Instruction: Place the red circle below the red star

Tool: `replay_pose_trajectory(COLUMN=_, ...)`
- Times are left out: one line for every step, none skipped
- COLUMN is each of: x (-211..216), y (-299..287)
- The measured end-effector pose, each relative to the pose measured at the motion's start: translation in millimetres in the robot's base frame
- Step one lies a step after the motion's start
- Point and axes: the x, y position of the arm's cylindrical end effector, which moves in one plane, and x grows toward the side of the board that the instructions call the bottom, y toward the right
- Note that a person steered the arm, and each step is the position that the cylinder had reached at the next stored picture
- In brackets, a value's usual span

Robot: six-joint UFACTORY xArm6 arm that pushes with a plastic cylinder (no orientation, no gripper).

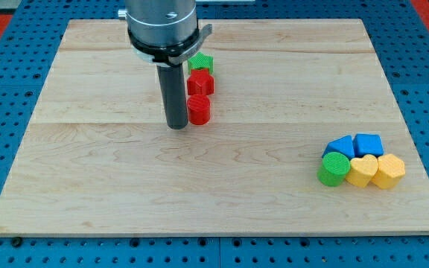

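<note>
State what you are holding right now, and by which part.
Nothing is held. My tip only pushes; it sits at the left side of the red circle, which lies just below the red star.

The wooden board carries a red circle just below the red star; five blocks cluster far right of the star.

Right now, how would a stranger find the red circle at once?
Look at the wooden board, near its middle, where the dark rod comes down. My tip is just left of the red circle. It is the lowest of three stacked-looking blocks, round, below the red star and a green block.
</note>
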Motion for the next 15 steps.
replay_pose_trajectory(x=5, y=3)
replay_pose_trajectory(x=3, y=8)
replay_pose_trajectory(x=3, y=20)
replay_pose_trajectory(x=3, y=26)
replay_pose_trajectory(x=3, y=26)
replay_pose_trajectory(x=0, y=26)
replay_pose_trajectory(x=-8, y=26)
replay_pose_trajectory(x=-7, y=23)
replay_pose_trajectory(x=-1, y=45)
replay_pose_trajectory(x=5, y=76)
replay_pose_trajectory(x=-7, y=79)
replay_pose_trajectory(x=-17, y=79)
replay_pose_trajectory(x=-17, y=78)
replay_pose_trajectory(x=-17, y=77)
replay_pose_trajectory(x=-17, y=70)
